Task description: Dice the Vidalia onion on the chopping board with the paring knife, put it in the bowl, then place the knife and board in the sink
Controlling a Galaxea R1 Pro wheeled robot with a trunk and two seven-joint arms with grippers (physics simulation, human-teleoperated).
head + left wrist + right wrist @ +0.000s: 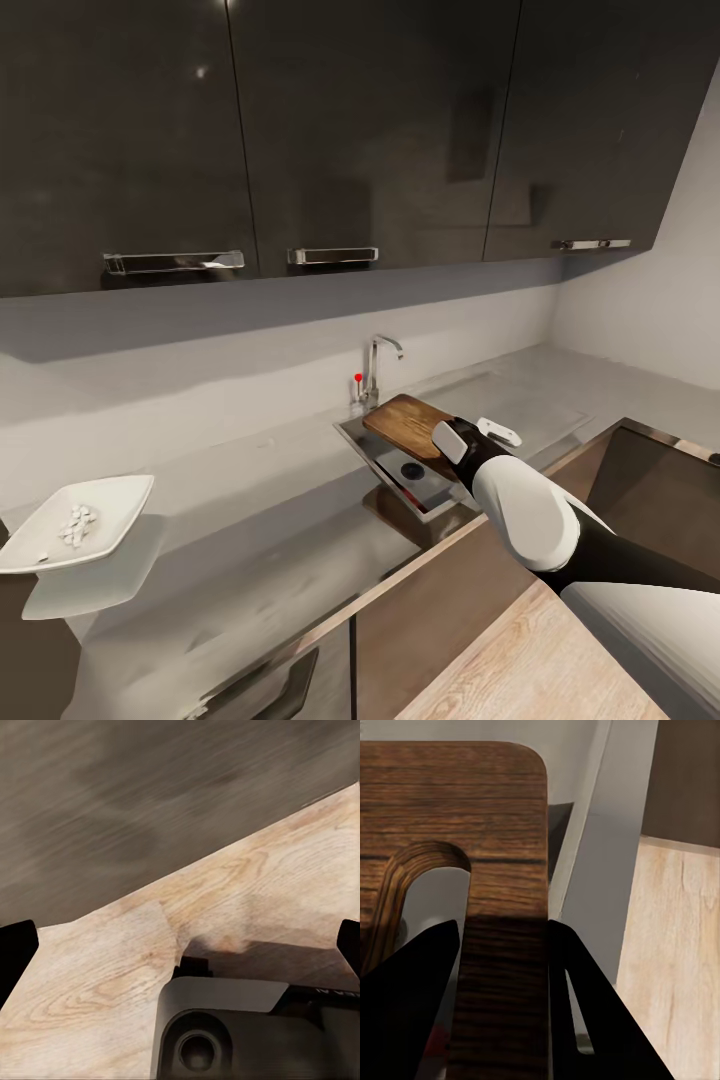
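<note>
Brown chopping board (408, 424) clamped in right claw (502, 967), held tilted over sink (352, 436) at table's back edge; could snag the rim and slip loose. Left claw (180, 945) spread open.

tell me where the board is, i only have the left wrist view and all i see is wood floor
Observer: The chopping board is held over the sink, tilted, in the right gripper.
Operator: is the grip solid
Observer: In the right wrist view both fingers sit against the board's handle strip beside its cutout, so the gripper is shut on it.
Operator: knife already in there
Observer: A bit of red shows in the basin under the board, likely the paring knife, but it's too small to be sure.
Operator: onion done
Observer: Yes, white diced pieces lie in the bowl on the countertop, off to the left.
</note>
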